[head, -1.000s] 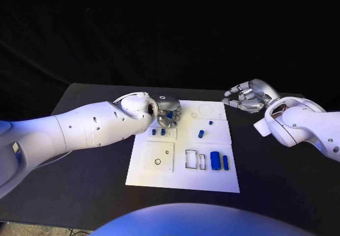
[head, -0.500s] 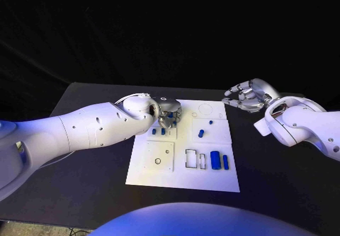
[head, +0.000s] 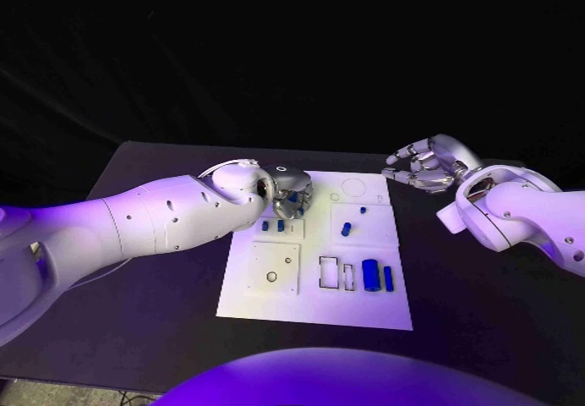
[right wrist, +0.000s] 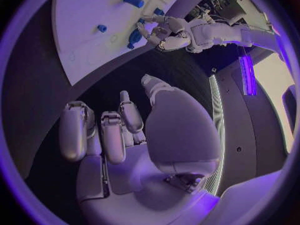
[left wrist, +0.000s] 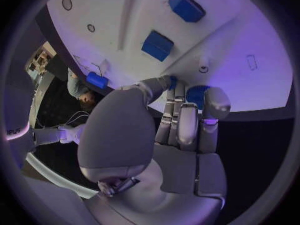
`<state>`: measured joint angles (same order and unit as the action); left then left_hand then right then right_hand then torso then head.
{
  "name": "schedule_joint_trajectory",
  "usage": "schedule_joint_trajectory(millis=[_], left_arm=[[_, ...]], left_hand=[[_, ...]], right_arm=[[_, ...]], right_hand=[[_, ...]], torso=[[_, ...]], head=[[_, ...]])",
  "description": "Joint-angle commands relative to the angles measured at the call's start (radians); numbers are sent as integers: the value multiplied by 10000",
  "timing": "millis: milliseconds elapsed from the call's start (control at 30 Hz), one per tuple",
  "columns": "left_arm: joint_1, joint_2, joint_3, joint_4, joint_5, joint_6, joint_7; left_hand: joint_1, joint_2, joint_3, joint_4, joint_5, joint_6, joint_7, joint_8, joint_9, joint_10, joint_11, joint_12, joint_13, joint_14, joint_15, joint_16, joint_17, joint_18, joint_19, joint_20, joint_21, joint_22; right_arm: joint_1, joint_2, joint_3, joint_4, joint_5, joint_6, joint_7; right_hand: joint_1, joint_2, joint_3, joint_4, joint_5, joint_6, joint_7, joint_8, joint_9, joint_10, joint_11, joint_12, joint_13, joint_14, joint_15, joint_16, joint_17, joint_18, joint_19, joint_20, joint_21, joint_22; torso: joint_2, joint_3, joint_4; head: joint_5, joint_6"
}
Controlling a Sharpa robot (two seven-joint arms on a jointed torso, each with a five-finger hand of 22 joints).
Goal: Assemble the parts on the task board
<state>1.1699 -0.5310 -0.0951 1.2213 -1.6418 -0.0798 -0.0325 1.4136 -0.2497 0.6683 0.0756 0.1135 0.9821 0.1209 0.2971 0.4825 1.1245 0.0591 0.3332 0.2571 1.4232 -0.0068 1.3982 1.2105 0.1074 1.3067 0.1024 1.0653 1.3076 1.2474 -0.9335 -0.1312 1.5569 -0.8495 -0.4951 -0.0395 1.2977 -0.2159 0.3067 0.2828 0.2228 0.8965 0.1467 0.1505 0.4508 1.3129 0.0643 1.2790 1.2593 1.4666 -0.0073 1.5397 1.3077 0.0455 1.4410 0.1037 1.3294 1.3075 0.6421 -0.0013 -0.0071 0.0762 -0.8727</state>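
Note:
The white task board (head: pixel 314 306) lies in the middle of the black table. My left hand (head: pixel 290 197) hovers over its far left corner and pinches a small blue part (left wrist: pixel 195 93) between thumb and fingers. Just nearer on the board are two small blue blocks (head: pixel 272 226), which the left wrist view shows beyond the fingertips (left wrist: pixel 157 45). A short blue peg (head: pixel 347 228) stands mid-board, and two blue cylinders (head: pixel 377 276) lie at the near right. My right hand (head: pixel 425 166) hangs beyond the board's far right corner, fingers loosely bent, holding nothing (right wrist: pixel 122 132).
Round recesses (head: pixel 275 269) mark the board's near left panel, and a dark-edged slot (head: pixel 330 272) sits beside the cylinders. Bare black table (head: pixel 463 288) surrounds the board on all sides.
My left hand has shifted very slightly over the board's far left corner, still with the blue part. The right hand has not moved.

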Motion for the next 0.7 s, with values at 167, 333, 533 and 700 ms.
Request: schedule_joint_trajectory(millis=[167,333,533,700], left_arm=[[-59,6,-29,-11,137,-195,89],[-62,-46,-27,55,293,-451,168],[-63,-283,48,301,762,-535,128],[-58,-688,251,717,1137,-541,19]], left_hand=[[100,257,221,-357,-44,292,-5,27,74,370,-58,-225,34,239,-36,215,286,-155,225,-49,465,1434],[46,251,228,-404,-39,305,4,-11,72,410,-49,-304,30,263,-35,232,293,-166,251,-54,547,1445],[-76,235,216,-416,-19,292,29,-69,67,463,-32,-395,29,279,-23,245,293,-176,262,-48,609,1450],[-127,218,205,-423,-13,290,44,-90,67,487,-27,-433,30,283,-19,248,288,-178,262,-44,627,1450]], right_arm=[[-5,20,1,4,-45,93,82],[-5,29,1,1,-45,88,86],[-5,28,1,2,-45,84,90],[-5,8,1,5,-48,77,84]], right_hand=[[-70,58,35,-9,20,-54,-26,53,13,-39,-7,-34,4,820,23,-34,1873,124,-56,0,-69,1695],[-70,58,35,-9,20,-54,-26,53,13,-39,-7,-34,4,820,23,-34,1873,124,-56,0,-69,1695],[-70,58,35,-9,20,-54,-26,53,13,-39,-7,-34,4,820,23,-34,1873,124,-56,0,-69,1695],[-71,57,47,-11,51,-43,-29,65,21,-26,-11,-26,9,821,20,-35,1875,125,-57,-3,-78,1693]], torso=[[0,-4,2],[-3,-8,-4],[-9,-5,6],[-18,-2,23]], head=[[6,16],[25,25],[25,58],[28,72]])
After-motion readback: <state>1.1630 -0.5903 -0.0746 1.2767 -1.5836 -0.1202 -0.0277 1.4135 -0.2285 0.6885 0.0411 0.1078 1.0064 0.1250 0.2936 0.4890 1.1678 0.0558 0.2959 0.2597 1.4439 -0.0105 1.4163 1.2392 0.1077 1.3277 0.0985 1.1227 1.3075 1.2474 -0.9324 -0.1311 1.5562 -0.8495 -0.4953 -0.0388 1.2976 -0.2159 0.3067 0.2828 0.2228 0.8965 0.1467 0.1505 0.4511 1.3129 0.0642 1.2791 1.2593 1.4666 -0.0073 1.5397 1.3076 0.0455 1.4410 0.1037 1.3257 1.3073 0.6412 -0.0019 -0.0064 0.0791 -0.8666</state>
